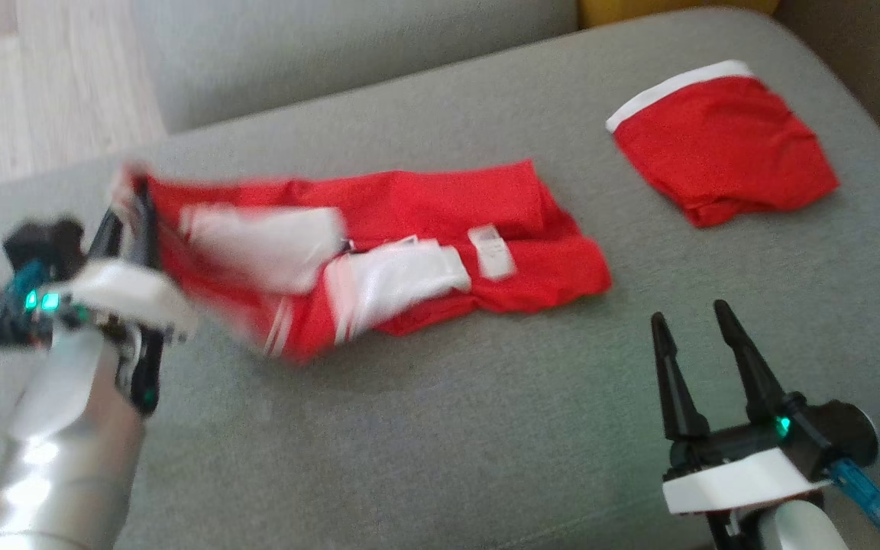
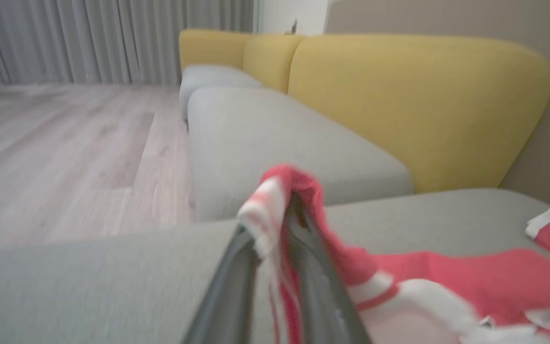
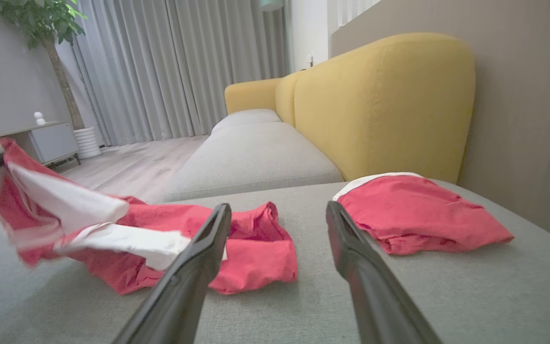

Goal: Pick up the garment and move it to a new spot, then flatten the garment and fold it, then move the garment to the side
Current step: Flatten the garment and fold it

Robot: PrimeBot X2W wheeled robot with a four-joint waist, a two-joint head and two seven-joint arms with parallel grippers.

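Observation:
A red garment with white panels and stripes (image 1: 409, 252) lies stretched across the grey sofa seat (image 1: 486, 428). My left gripper (image 1: 131, 195) is shut on its left end and holds that end lifted off the cushion; in the left wrist view the striped cloth (image 2: 275, 200) sits pinched between the dark fingers. From the right wrist view the same garment (image 3: 160, 239) sags from its raised left end down to the cushion. My right gripper (image 1: 692, 317) stands open at the lower right, apart from the garment, nothing between its fingers (image 3: 208, 239).
A second red garment with a white band (image 1: 723, 141), folded, lies at the far right of the seat (image 3: 418, 215). Yellow backrests (image 3: 380, 95) run behind the sofa. Another grey cushion (image 2: 275, 138) and wooden floor (image 1: 43, 84) lie to the left.

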